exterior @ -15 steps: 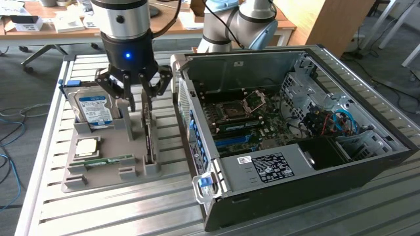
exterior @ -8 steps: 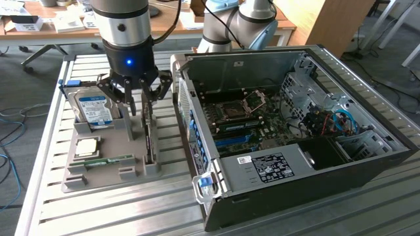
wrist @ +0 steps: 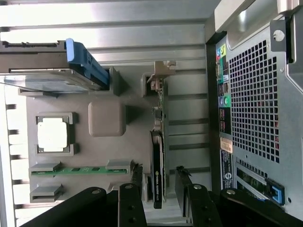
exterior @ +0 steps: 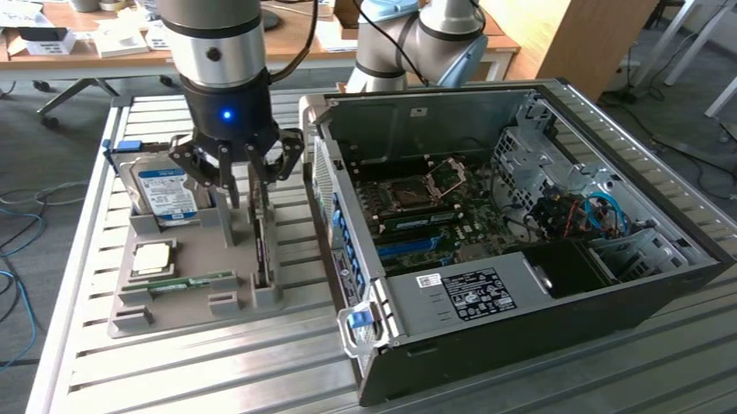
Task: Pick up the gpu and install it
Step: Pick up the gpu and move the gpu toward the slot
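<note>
The gpu [exterior: 262,252] is a thin dark card standing edge-on in a slot of the grey holder tray [exterior: 196,321], beside the open computer case [exterior: 519,224]. My gripper [exterior: 247,200] hangs directly above the card's middle, open, its fingers pointing down on either side of the card without touching it. From the wrist, the gpu [wrist: 158,156] runs between the two dark fingers [wrist: 137,176], with a gap on each side, and the gripper [wrist: 159,178] is centred over it.
In the tray stand a silver hard drive with a blue label [exterior: 161,190], a processor chip [exterior: 154,257] and a green memory stick [exterior: 190,282]. The case's perforated rear wall [wrist: 260,104] lies close beside the card. Its motherboard [exterior: 426,216] is exposed.
</note>
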